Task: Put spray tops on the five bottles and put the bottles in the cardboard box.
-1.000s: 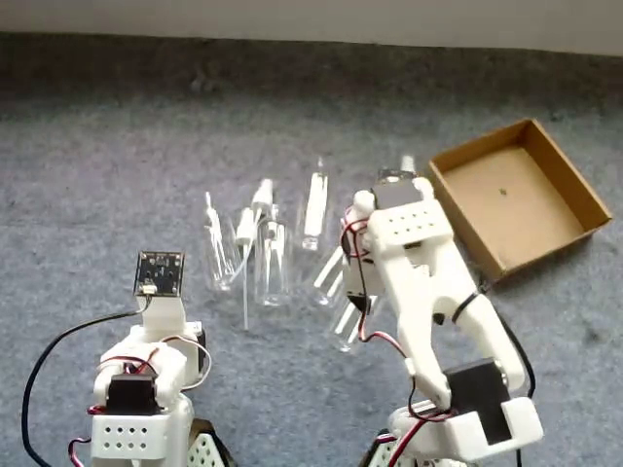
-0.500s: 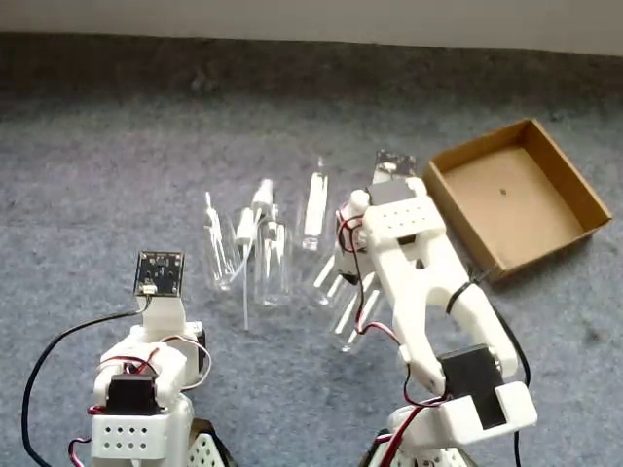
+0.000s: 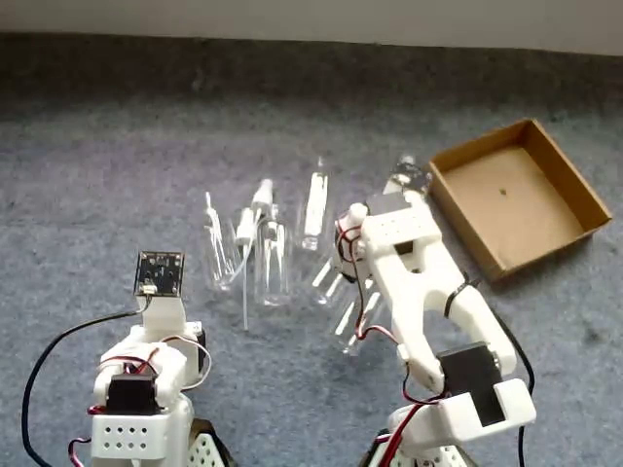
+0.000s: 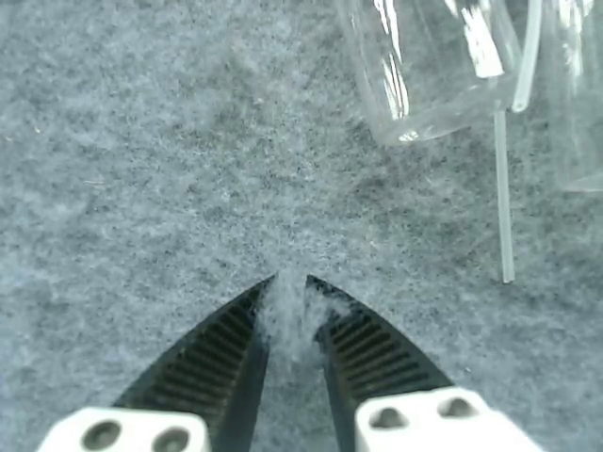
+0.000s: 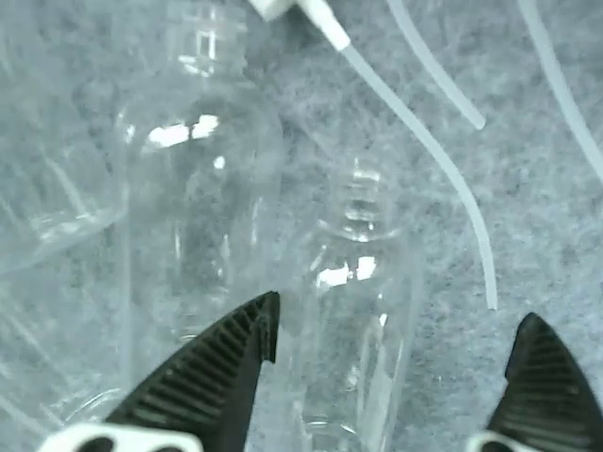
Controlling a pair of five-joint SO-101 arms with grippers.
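Several clear plastic bottles point(image 3: 273, 258) lie on the grey carpet in the middle, with white spray tops point(image 3: 261, 197) and their thin tubes among them. The cardboard box point(image 3: 516, 199) sits open at the right. My right arm point(image 3: 404, 253) hangs over the right-hand bottles. My right gripper point(image 5: 400, 320) is open, with a topless bottle point(image 5: 353, 301) lying between its jaws and another bottle point(image 5: 198, 207) beside it. A spray top point(image 5: 283, 8) and tubes lie beyond. My left gripper point(image 4: 290, 282) is shut just above bare carpet, short of a bottle's base point(image 4: 424, 75).
The left arm point(image 3: 146, 389) stays low at the front left. A loose tube point(image 4: 504, 188) lies on the carpet near the left gripper. Bare carpet stretches to the far left and behind the bottles.
The right arm has shifted slightly left over the bottles and its wrist has turned a little. The left arm has not moved.
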